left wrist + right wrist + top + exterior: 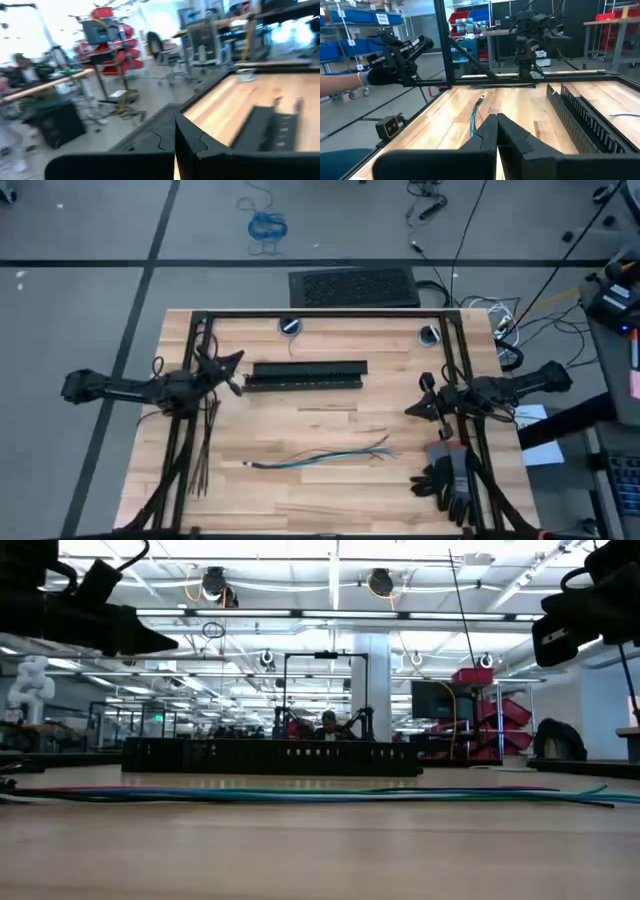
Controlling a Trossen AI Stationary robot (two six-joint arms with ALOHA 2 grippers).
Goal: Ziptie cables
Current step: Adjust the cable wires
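Lying at table centre toward 6 o'clock: cables; zipties at 8 o'clock. Hovering, fingers together: left gripper at 9 o'clock, right gripper at 3 o'clock.

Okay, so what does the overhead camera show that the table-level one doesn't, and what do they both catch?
Only the high view shows the zipties lying near the table's left edge, the dark gloves near the right edge, the coiled blue cord on the floor, and both arms whole, with the left gripper and right gripper raised above the wood. Only the low view shows the room behind, with its red bins and ceiling lights. Both show the cables lying flat on the table and the long black bar behind them.
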